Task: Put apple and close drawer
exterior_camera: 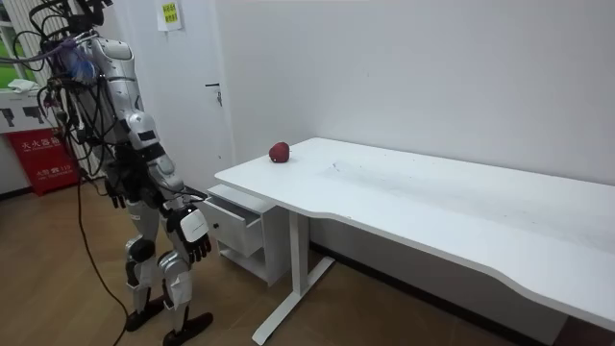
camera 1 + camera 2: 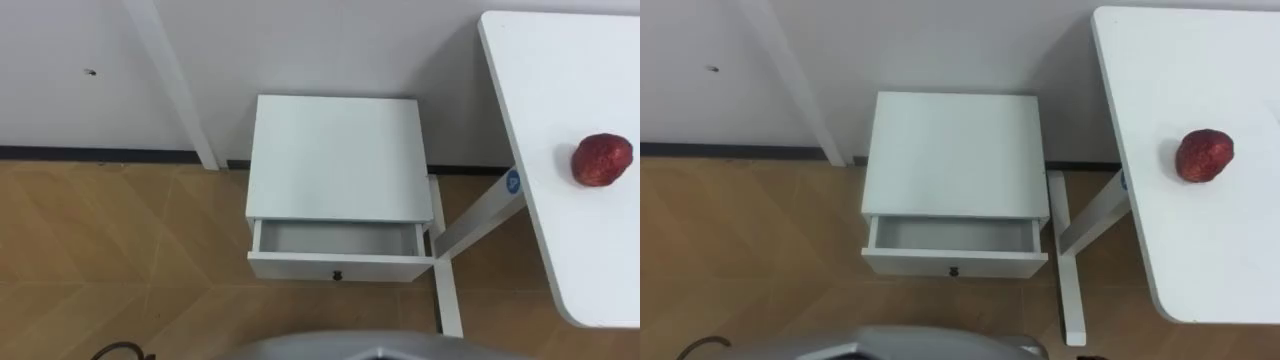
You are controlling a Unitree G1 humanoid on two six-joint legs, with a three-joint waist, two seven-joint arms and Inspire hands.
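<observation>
The dark red apple [image 2: 602, 159] is lying on the white table [image 2: 545, 60], near its end edge beside the small white cabinet [image 2: 338, 150], well short of the wall corner. The cabinet's white drawer [image 2: 335, 240] is standing pulled out and empty, apparently ready to receive the apple, with its dark knob [image 2: 337, 274] facing the robot. The robot is standing before the drawer. Its right hand [image 1: 196, 235] is hanging at its side, fingers relaxed and holding nothing. The left hand [image 1: 115, 197] is hanging behind the body; its state cannot be told. Judgement: reaching for the apple is not yet begun.
</observation>
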